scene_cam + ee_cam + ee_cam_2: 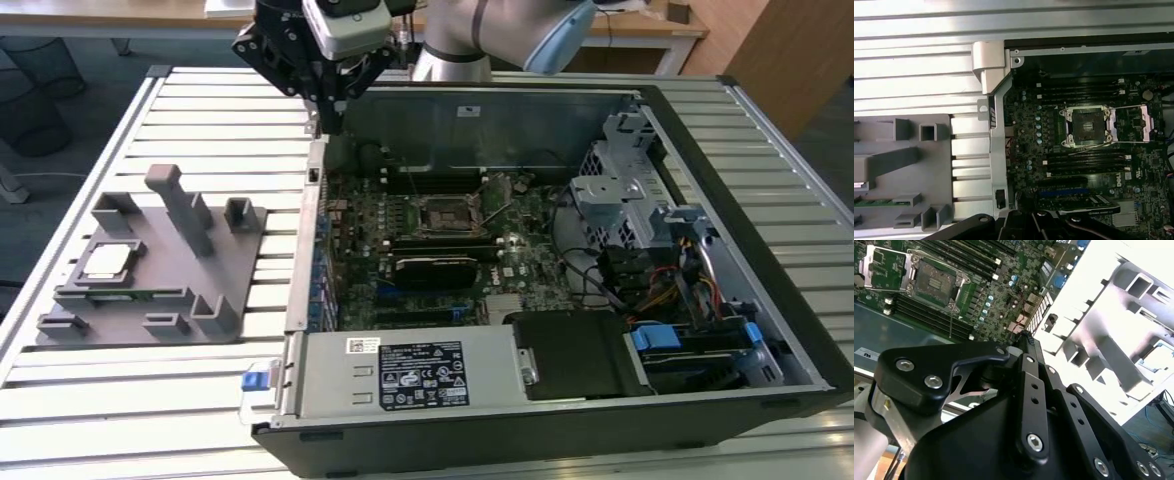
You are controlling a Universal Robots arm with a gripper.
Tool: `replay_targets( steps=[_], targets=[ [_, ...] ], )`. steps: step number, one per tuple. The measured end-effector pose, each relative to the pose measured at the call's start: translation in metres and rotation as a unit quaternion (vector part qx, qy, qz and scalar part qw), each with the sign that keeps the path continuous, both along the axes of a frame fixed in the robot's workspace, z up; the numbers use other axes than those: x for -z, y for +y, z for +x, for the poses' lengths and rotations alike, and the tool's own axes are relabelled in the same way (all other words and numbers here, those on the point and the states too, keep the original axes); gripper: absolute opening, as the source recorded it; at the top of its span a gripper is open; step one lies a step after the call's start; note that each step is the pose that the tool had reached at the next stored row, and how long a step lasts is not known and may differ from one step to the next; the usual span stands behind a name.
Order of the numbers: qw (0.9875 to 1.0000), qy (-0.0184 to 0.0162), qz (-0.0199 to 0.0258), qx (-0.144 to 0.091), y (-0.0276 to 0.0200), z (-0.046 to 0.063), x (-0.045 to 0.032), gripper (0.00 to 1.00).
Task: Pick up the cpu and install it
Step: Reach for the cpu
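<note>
So far nothing of the job shows as done. The cpu (107, 262) lies flat in a pocket of the grey fixture (200, 300) on the slatted worktop (174, 390), at the exterior view's left of the open case (310, 250). The socket (445, 213) on the board is bare with its frame swung open, as the first wrist view also shows (1088, 125). Both pickup and seating remain.

The gripper (327, 105) hangs above the case's far corner, well apart from the cpu; it is clenched, and nothing is seen in it.

Between fixture and socket stands the case wall. Upright posts (167, 195) rise near the cpu, and a drive cage (614, 190) and cables (601, 280) crowd the socket's other side.
</note>
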State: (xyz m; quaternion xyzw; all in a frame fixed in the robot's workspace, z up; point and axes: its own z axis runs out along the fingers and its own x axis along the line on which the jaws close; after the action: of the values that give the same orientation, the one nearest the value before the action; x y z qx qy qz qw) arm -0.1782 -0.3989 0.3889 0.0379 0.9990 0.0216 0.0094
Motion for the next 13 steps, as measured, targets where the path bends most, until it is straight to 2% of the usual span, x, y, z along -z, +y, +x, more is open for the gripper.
replay_targets(
  steps=[9, 13],
  targets=[
    [1.0, 0.0001, 0.0, 0.0, 0.0, -0.009, 0.0022, 0.11],
    [1.0, 0.0013, 0.0, 0.0, 0.0, -0.014, 0.0038, 0.11]
  ],
)
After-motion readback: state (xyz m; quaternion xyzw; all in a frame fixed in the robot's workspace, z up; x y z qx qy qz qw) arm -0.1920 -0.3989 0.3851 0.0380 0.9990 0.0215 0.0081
